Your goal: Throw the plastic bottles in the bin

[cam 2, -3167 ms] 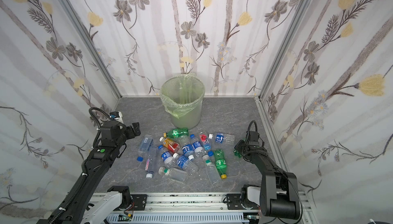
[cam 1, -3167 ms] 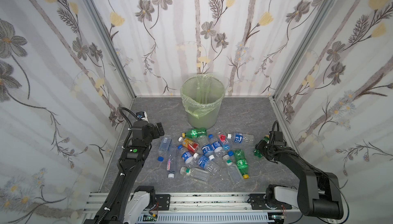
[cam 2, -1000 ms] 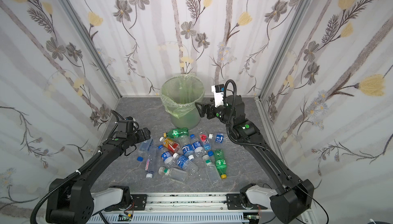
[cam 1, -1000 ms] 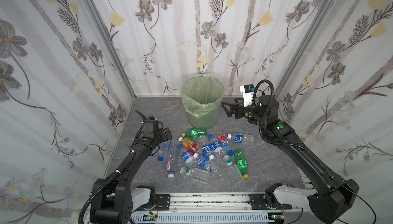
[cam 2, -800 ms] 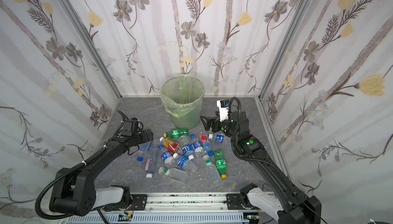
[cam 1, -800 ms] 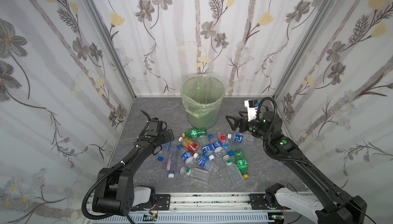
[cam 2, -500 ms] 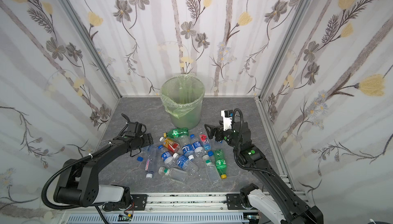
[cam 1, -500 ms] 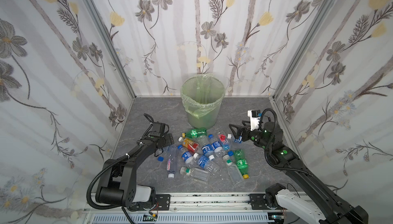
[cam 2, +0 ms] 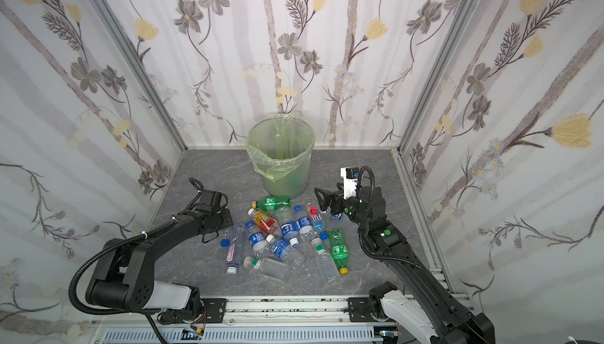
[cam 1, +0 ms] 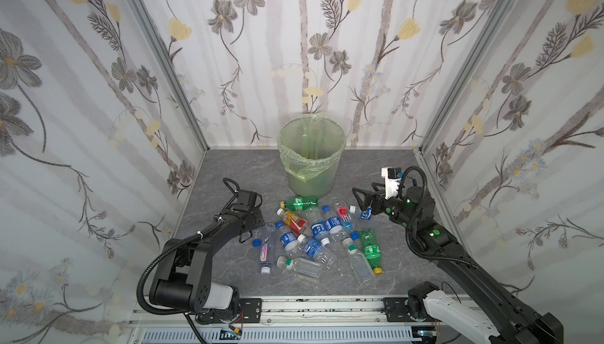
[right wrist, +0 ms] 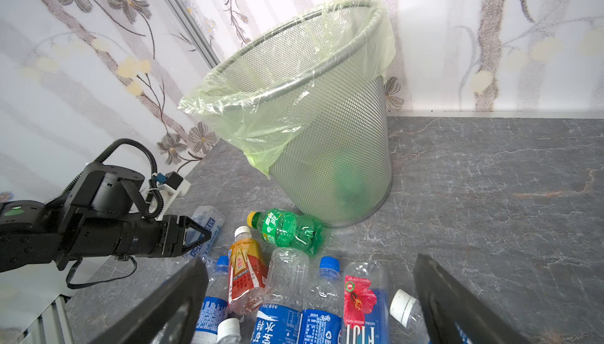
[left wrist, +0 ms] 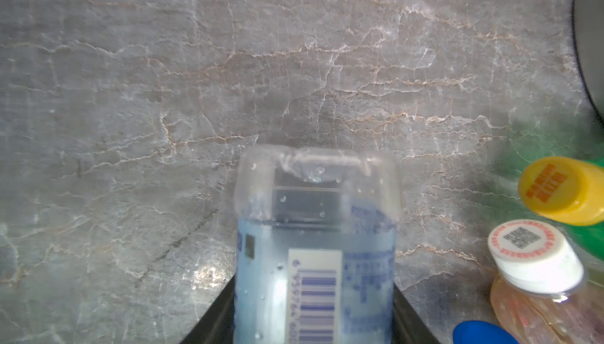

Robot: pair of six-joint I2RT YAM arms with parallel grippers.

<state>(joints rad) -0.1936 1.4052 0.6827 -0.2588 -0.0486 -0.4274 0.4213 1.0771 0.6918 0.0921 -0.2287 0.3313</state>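
Nearest you, the plastic bottles [cam 1: 313, 237] lie on their sides in a loose heap at the middle of the counter [cam 1: 228, 175], a grey stone-look surface with pale and rust-coloured veins. They are small, ribbed and mostly clear, with glossy blue labels and white or blue caps. The front row includes a green yellow-capped bottle [cam 1: 371, 249].

At the heap's left edge your left gripper [right wrist: 196, 235] is clamped on a clear bottle [left wrist: 315, 228] with a pale blue label and a barcode. Its squarish base points away from the wrist, and droplets cling inside it. You cannot tell whether it is off the counter.

Your right gripper [cam 1: 361, 199] hangs over the heap's far right side, jaws spread wide with nothing between them, above a hibiscus-labelled bottle [right wrist: 362, 296].

Farther back lie an orange-red labelled bottle [cam 1: 294, 221] with a white cap and a second green bottle [right wrist: 287, 228], just beside the bin's foot.

The bin [right wrist: 343, 149] stands upright at the back of the counter, near the flowered wall. It is round and tapered, of silver wire mesh, with a crinkled translucent pale-green bag folded over its rim. A blurred green shape shows low inside through the mesh.
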